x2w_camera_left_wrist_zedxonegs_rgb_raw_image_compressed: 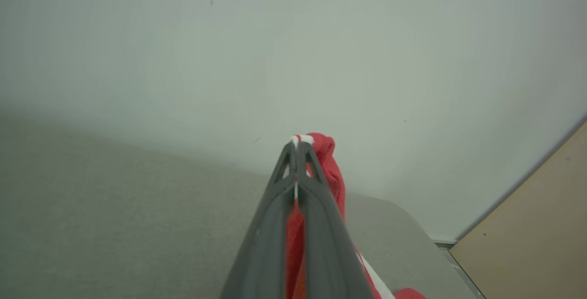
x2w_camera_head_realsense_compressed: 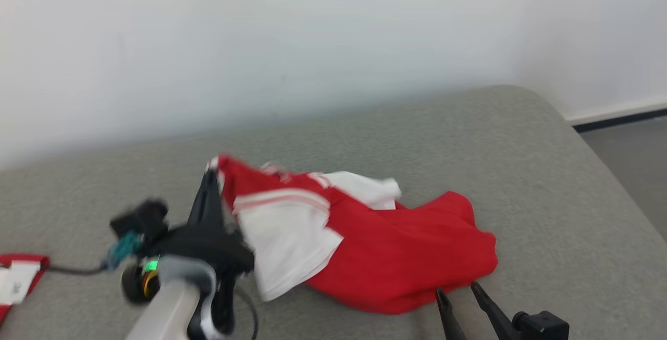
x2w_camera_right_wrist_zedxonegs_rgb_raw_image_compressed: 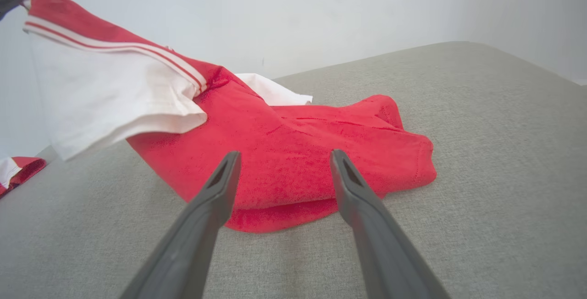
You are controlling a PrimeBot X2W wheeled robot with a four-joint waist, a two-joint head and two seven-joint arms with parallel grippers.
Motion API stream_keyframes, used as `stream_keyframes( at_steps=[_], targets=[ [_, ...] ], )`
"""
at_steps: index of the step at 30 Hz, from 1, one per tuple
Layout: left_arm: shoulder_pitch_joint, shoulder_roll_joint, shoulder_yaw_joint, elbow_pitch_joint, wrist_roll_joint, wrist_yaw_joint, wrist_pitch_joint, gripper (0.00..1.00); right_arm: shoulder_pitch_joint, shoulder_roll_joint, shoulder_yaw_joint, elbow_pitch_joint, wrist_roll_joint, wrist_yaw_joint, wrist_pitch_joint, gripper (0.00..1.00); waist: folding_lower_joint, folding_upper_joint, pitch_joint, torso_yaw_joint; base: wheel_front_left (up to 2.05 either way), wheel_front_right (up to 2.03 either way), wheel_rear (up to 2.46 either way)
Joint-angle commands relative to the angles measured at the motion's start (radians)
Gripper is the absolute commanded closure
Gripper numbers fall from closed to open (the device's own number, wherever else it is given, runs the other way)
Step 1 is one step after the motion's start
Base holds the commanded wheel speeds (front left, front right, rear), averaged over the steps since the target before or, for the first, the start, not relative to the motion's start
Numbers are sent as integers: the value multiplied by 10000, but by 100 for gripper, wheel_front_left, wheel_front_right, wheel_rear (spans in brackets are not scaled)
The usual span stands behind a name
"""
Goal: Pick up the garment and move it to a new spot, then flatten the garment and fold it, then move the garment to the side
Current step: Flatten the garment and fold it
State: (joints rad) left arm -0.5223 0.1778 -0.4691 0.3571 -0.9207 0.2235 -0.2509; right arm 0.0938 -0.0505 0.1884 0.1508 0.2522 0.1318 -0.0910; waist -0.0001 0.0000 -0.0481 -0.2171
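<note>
Left gripper (x2w_camera_head_realsense_compressed: 210, 175) jaws clamped shut on the red-and-white shirt (x2w_camera_head_realsense_compressed: 396, 246), pinching it at a red edge with a bit of white trim. The left wrist view shows red cloth squeezed down the seam between the two fingers and bunched past the tips. That pinched end is held up off the grey fabric-covered tabletop (x2w_camera_head_realsense_compressed: 547, 173), so the shirt hangs as a slope. It's high at the left jaws, with a white sleeve and its red-white striped band dangling free below them. The red body runs down to the right and lies crumpled on the tabletop around its middle. A second white patch pokes out behind the red body on the far side. Right gripper (x2w_camera_head_realsense_compressed: 457, 290) jaws spread wide, holding nothing, low over the tabletop at the near edge of the shirt. Its fingertips are just beside the red hem, and the right wrist view has them pointing at the folded red bottom edge; can't tell if they touch it. Head view is blurred around the left wrist. A pale forearm (x2w_camera_head_realsense_compressed: 172, 308) comes up from the bottom edge, with a dark cable (x2w_camera_head_realsense_compressed: 73, 269) trailing off to the left. Another red-and-white cloth piece (x2w_camera_head_realsense_compressed: 18, 275) sits at the far left edge of the tabletop, well apart from the shirt. White wall (x2w_camera_head_realsense_compressed: 312, 43) behind, grey floor (x2w_camera_head_realsense_compressed: 635, 162) off the right corner, tan panel (x2w_camera_left_wrist_zedxonegs_rgb_raw_image_compressed: 527, 235) at the right in the left wrist view.
</note>
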Motion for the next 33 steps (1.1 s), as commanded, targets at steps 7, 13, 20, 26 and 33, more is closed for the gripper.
stream_keyframes(
  at_steps=[7, 13, 20, 26, 33],
  targets=[
    [2200, 113, 742, 1662, -672, 63, -129, 100, -121, 0, 256, 44, 126, -22, -4, 0, 1, 0, 5, 1621, 0, 0, 0],
    [2585, -97, 1494, 2479, -924, -271, -166, 82, -128, -2, 222, 14, 25, -22, 82, 0, 1, 0, -50, 1655, 0, 0, 0],
    [1902, -201, 2148, 2743, -168, -719, -154, 100, -89, 0, 195, -55, -63, -22, 169, 0, 1, 0, -84, 1606, 0, 0, 0],
    [1166, -397, 1960, 2765, 384, -704, -136, 88, -19, 0, 243, -18, -17, -22, 173, 0, 1, 0, -211, 1467, 0, 0, 0],
    [2854, -336, 1597, 2598, 201, -390, 662, 0, 167, 0, -15, -70, -46, -22, 106, 0, 1, 0, -309, 1271, 0, 0, 0]
  ],
)
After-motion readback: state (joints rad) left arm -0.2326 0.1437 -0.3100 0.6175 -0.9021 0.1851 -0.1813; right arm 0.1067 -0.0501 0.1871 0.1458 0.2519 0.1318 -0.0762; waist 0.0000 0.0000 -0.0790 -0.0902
